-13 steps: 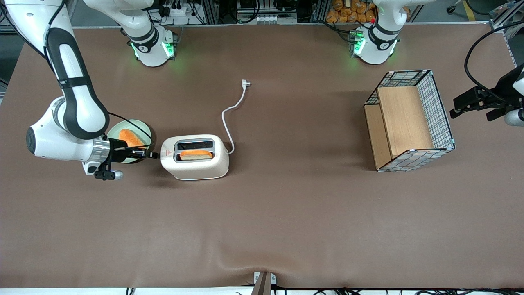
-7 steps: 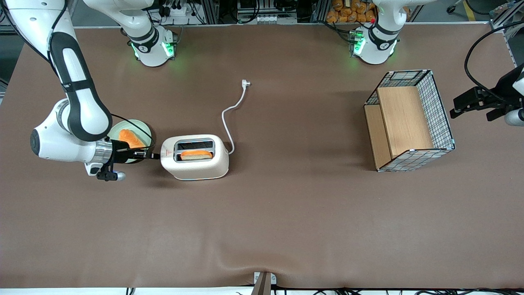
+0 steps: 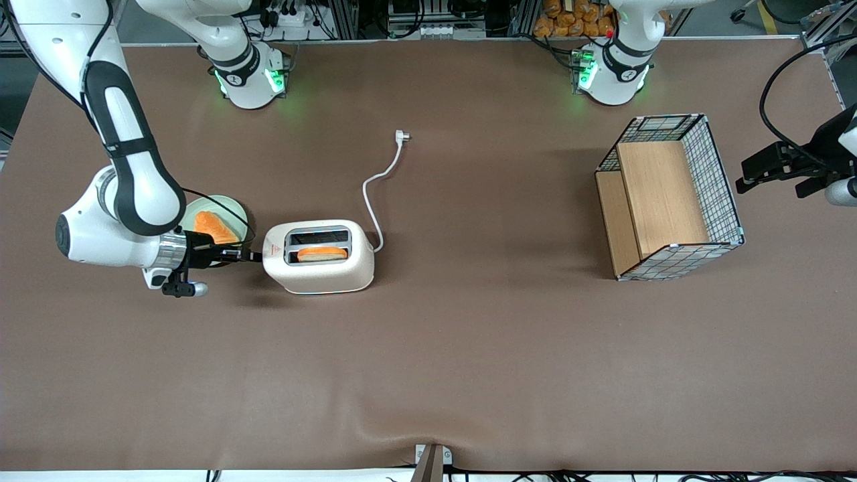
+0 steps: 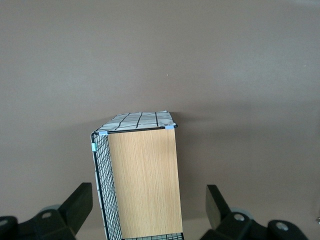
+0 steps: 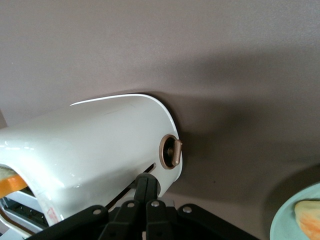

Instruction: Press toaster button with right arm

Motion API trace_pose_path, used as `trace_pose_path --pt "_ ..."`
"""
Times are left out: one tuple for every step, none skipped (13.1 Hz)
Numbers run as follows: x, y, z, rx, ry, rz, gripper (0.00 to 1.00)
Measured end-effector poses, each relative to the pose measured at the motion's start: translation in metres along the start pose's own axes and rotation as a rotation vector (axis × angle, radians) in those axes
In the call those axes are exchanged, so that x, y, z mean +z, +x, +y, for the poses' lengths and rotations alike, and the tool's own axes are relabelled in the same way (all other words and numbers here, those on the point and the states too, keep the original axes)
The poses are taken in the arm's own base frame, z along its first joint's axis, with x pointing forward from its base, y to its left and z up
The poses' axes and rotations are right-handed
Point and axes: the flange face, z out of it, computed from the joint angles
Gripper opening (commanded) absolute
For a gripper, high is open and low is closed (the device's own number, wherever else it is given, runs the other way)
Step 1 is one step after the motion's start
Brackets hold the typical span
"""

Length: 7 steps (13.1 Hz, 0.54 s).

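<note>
The cream-white toaster (image 3: 319,257) stands on the brown table, with a slice of bread (image 3: 322,254) in the slot nearer the front camera. The right arm (image 3: 127,181) reaches in slanting steeply down from the working arm's end. Its slim black gripper (image 3: 256,255) is shut and its tips touch the toaster's narrow end by the red triangle mark (image 3: 270,251). In the right wrist view the shut gripper (image 5: 146,183) presses against the dark slot in that end. The toaster button (image 5: 170,151), a small round knob, sticks out just beside the tips. Whatever lies under the tips is hidden.
A pale green plate (image 3: 236,209) holding an orange-crusted slice (image 3: 213,226) sits under the arm's wrist, next to the toaster. The white cord (image 3: 379,182) runs from the toaster away from the front camera. A wire basket with a wooden insert (image 3: 669,197) stands toward the parked arm's end.
The right arm's elbow and wrist have shifted slightly toward the toaster and toward the front camera. The gripper tips stay at the toaster's narrow end. The toaster has not moved.
</note>
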Motion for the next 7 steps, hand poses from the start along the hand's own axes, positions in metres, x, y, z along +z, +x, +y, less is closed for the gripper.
trace_pose_path --pt "0.0012 0.0004 0.0009 0.000 0.000 0.000 0.00" --pt "0.0021 0.0007 0.0016 -0.003 0.001 0.000 0.00" --pt "0.0027 0.0008 0.0020 -0.006 0.001 0.000 0.00" --pt "0.0036 0.0010 0.0026 -0.008 0.001 0.001 0.00" --pt "0.0050 0.0012 0.0036 -0.007 0.001 0.000 0.00" --pt "0.0067 0.0017 0.0048 -0.006 0.001 0.001 0.00" --pt "0.0088 0.0023 0.0060 -0.006 0.001 0.002 0.00"
